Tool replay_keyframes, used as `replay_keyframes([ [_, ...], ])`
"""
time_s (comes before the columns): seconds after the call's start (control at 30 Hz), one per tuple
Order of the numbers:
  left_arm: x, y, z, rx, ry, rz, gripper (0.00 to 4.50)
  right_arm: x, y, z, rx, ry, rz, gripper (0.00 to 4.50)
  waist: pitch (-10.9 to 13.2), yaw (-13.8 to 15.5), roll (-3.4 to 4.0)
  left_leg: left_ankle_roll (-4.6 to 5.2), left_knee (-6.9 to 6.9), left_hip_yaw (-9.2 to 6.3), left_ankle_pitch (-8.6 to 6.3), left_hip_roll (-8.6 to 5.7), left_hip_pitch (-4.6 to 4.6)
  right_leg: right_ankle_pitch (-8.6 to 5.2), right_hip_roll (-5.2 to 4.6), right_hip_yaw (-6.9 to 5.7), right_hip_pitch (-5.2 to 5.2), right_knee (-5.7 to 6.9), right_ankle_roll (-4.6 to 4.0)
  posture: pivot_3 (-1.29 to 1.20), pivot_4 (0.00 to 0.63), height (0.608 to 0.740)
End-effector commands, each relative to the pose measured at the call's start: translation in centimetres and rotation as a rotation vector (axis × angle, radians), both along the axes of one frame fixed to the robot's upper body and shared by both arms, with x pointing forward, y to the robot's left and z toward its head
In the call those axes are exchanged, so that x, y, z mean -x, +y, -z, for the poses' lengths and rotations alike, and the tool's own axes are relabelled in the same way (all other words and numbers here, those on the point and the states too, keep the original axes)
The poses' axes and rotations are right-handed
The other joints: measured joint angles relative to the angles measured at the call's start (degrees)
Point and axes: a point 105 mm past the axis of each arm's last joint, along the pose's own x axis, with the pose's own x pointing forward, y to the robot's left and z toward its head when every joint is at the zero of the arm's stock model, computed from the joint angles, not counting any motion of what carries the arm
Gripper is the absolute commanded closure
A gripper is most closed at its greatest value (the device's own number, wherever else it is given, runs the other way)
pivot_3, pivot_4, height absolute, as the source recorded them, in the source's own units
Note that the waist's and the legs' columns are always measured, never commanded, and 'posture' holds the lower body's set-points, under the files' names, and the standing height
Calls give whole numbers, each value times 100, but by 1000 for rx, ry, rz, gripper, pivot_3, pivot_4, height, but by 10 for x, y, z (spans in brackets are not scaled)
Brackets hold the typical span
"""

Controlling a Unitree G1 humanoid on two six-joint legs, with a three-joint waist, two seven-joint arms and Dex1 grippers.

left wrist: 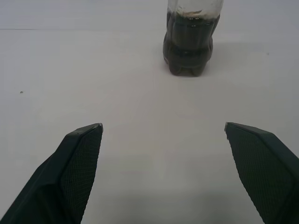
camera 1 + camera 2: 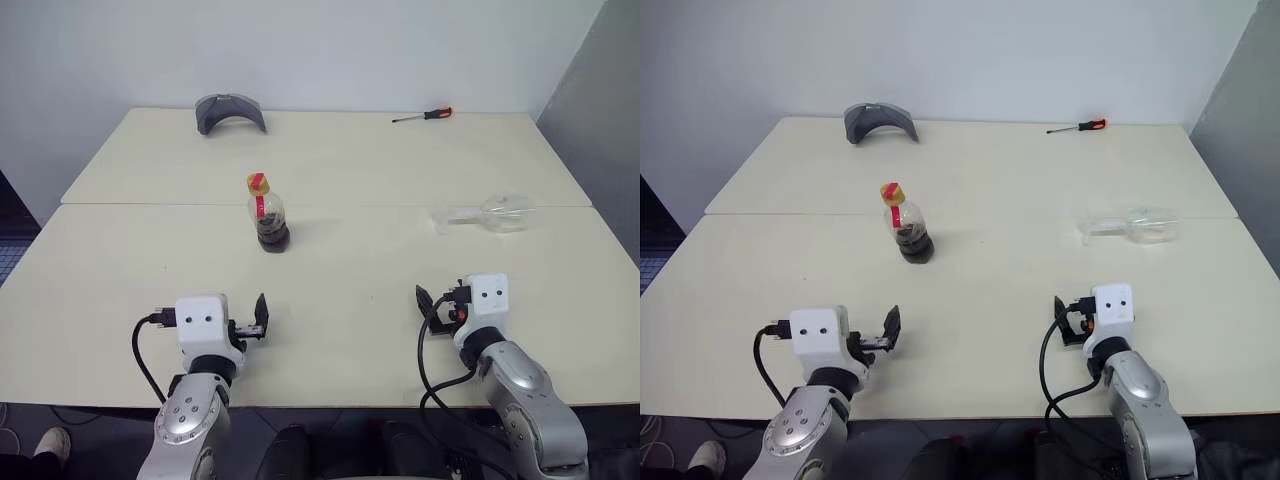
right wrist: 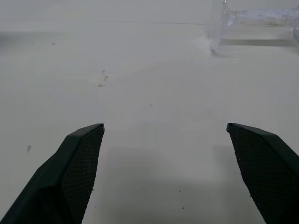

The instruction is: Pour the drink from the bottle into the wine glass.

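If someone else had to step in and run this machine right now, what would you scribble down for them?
Left pincer: open, empty, low over the table, short of the bottle.
Right pincer: open, empty, short of the wine glass.
Bottle: upright mid-table, cap on, drink filling only its lower part.
Wine glass: lying on its side on the table's right, empty, foot toward the bottle.
Done: nothing yet.
Left: stand the glass up, grasp the bottle, uncap it, pour.
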Motion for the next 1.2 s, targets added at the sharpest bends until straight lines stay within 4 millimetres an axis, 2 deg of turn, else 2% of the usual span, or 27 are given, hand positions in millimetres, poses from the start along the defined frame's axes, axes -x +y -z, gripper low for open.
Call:
replay_keyframes([
  [0.03, -2, -1, -5, -14, -23, 20, 23, -1, 0, -14, -4, -61, 10, 0, 0, 0, 0, 0, 0, 0, 0, 0, 0, 0, 0, 0, 0, 0, 0, 0, 150, 740],
  [0.83, -5, 2, -7, -12, -34, 34, 23, -7, 4, -12, -20, -64, 3, 0, 0, -1, 0, 0, 0, 0, 0, 0, 0, 0, 0, 0, 0, 0, 0, 0, 150, 740],
  [0.97, -7, 8, -11, -83, -42, 17, 23, -9, 4, -12, -54, -63, -5, 0, 0, -1, 0, 0, 0, 0, 0, 0, 0, 0, 0, 1, 0, 0, 0, 0, 150, 740],
  [1.07, -13, 14, -16, -119, -69, 13, 23, -10, 5, -18, -64, -98, -85, 0, 0, -1, 1, 0, 0, -1, 0, 0, 2, 0, 0, 0, 0, 1, 0, 0, 150, 740],
  [1.17, -22, 20, -19, -135, -85, 33, 23, -6, 13, -41, -97, -178, -286, 0, 2, 0, 2, 0, 2, -1, 0, -2, 2, 0, 0, -1, 2, 0, 0, 0, 150, 740],
  [1.2, -25, 21, -18, -141, -84, 46, 23, 0, 19, -48, -105, -189, -402, 0, 2, 0, 2, 1, 2, 0, 0, -2, 2, 0, 0, -1, 2, 0, -1, 0, 150, 740],
])
